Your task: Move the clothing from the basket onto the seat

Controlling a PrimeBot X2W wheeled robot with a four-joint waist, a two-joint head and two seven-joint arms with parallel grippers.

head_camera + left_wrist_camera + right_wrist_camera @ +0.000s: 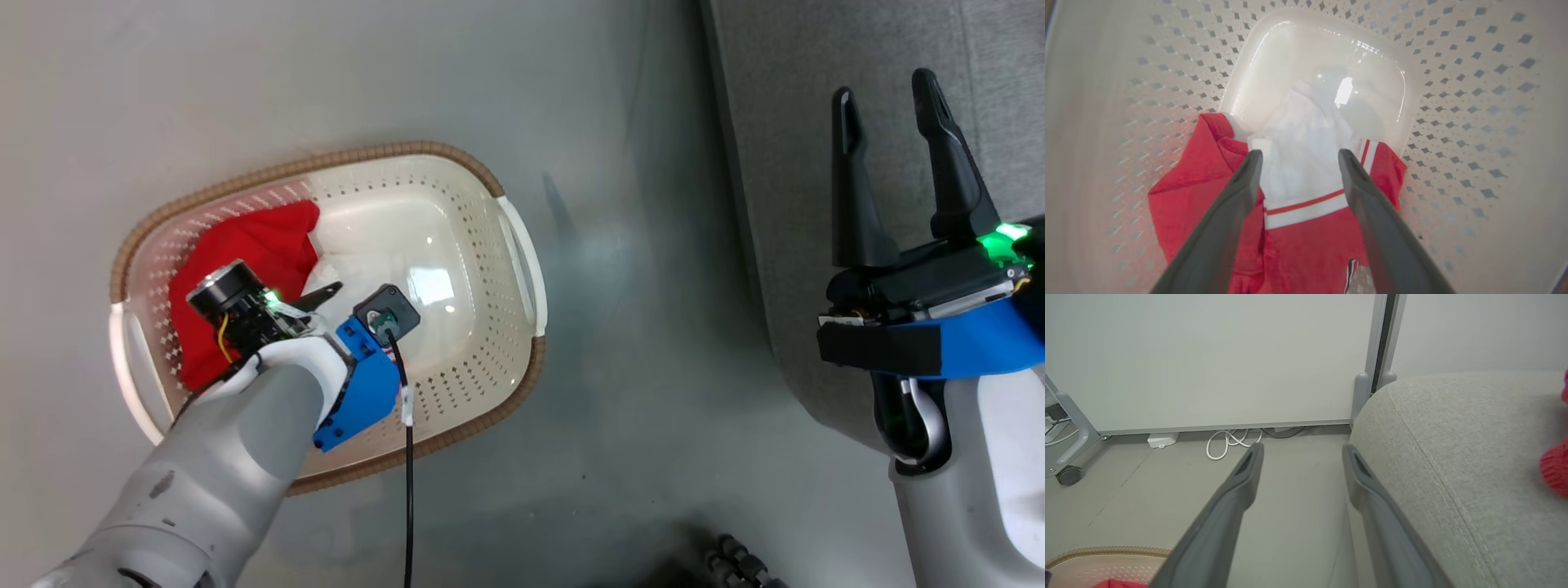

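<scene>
Left gripper [1298,155] hangs spread over clothing [1310,245] in basket [1474,122]; right gripper [1302,451] is spread too. Cloth looks soft and light, so pinch the striped fold.

We list two pale grey forearms [237,441], each with a blue bracket [363,392] behind long dark tapered fingers [951,163], a green light [1000,241] at the finger base, and, behind the left gripper [1298,157], a black camera cable [408,490] and yellow wire [222,343].
</scene>
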